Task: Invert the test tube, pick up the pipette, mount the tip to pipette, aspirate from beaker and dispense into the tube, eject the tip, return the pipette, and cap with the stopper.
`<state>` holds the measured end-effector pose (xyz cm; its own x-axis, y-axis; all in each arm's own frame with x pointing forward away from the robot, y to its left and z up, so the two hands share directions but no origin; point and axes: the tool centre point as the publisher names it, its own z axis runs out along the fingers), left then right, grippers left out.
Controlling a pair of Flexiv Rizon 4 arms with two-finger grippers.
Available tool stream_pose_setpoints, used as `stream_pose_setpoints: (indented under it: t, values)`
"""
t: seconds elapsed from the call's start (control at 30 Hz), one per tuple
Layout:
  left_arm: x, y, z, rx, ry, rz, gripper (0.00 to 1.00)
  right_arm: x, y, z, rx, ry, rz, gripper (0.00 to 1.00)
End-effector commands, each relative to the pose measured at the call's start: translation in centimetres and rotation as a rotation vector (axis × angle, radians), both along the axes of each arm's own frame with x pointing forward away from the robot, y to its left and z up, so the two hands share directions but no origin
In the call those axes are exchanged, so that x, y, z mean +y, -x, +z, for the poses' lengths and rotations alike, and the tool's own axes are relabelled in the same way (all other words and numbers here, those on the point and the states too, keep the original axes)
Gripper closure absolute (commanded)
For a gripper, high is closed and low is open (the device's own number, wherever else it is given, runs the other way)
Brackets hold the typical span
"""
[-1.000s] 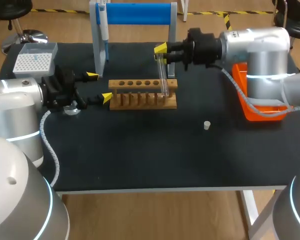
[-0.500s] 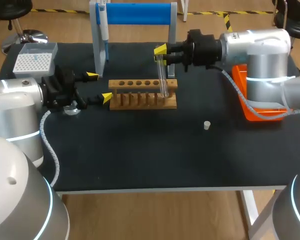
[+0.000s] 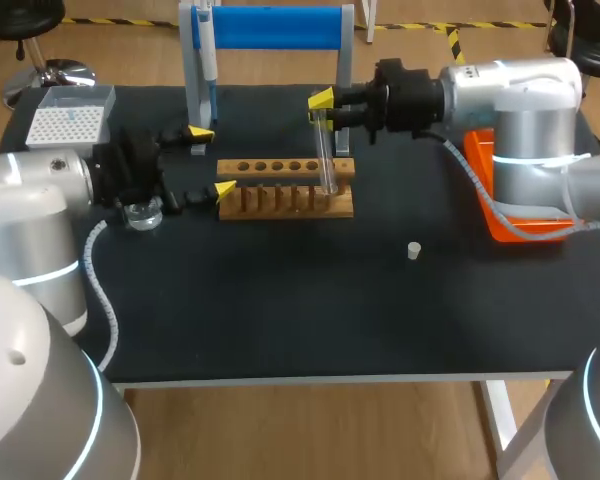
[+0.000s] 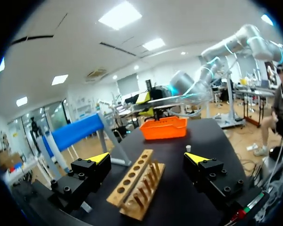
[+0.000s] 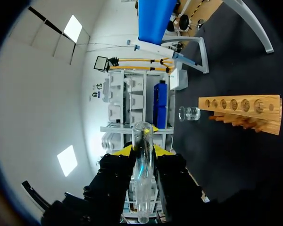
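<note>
- Our right gripper (image 3: pixel 323 106) clamps the tube (image 3: pixel 326 155) level at the right end of the rack (image 3: pixel 280 201).
- Our left gripper (image 3: pixel 209 161) hovers, fingers apart, beside its left end.

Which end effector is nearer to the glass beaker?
Left. The left end effector is just beside the beaker; the right end effector is at the far end of the rack, holding the test tube.

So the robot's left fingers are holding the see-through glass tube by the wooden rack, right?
No. The right fingers hold the clear glass test tube by the brown wooden rack; the left fingers are open and empty. The head view shows it.
</note>
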<state>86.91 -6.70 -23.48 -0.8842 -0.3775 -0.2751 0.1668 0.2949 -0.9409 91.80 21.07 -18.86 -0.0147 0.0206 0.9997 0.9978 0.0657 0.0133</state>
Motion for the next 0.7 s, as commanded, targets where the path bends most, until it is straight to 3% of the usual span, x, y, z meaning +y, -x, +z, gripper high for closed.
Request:
stream_pose_setpoints:
  t: [0.03,0.53,0.6,0.7]
  values:
    - [-0.3,1.5,0.7,-0.414,-0.101,-0.036,0.00,0.0,0.1,0.1,-0.001,0.003,-0.002,1.00]
    - [-0.4,1.4,0.7,-0.408,-0.120,-0.019,0.00,0.0,0.1,0.1,-0.001,0.003,-0.002,1.00]
    - [-1.2,1.5,1.6,-0.556,-0.124,-0.064,0.00,0.0,0.1,0.1,-0.001,0.003,-0.002,1.00]
    - [-2.3,1.9,2.4,-0.704,-0.139,-0.126,0.00,0.0,0.1,0.1,-0.001,0.003,-0.002,1.00]
